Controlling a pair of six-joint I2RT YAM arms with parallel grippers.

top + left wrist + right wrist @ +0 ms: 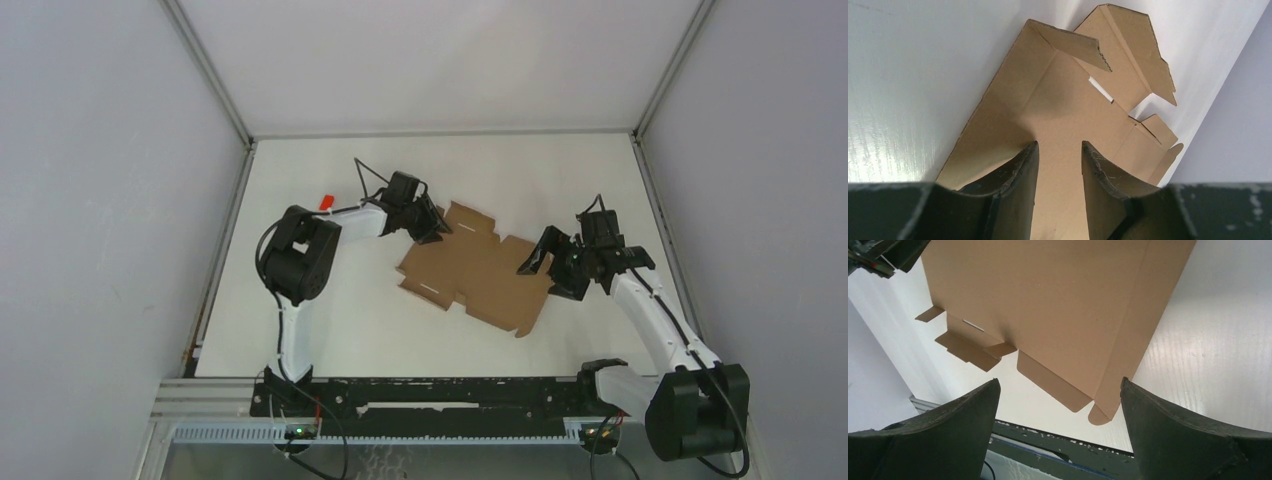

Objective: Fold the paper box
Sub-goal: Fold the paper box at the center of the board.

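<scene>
The paper box [480, 270] is a flat brown die-cut sheet lying in the middle of the white table. My left gripper [435, 225] is at its far left corner, where a flap [1073, 45] stands raised. In the left wrist view the left gripper [1059, 145] has its fingers apart over the sheet [1068, 100], with only a gap between them. My right gripper [545, 268] hangs wide open at the sheet's right edge. The right wrist view shows this gripper [1058, 382] above the table, nothing between its fingers, with the sheet [1048, 300] beyond them.
A small red block [326, 201] lies on the table behind the left arm. The black base rail [430, 395] runs along the near edge. White walls close in the table on three sides.
</scene>
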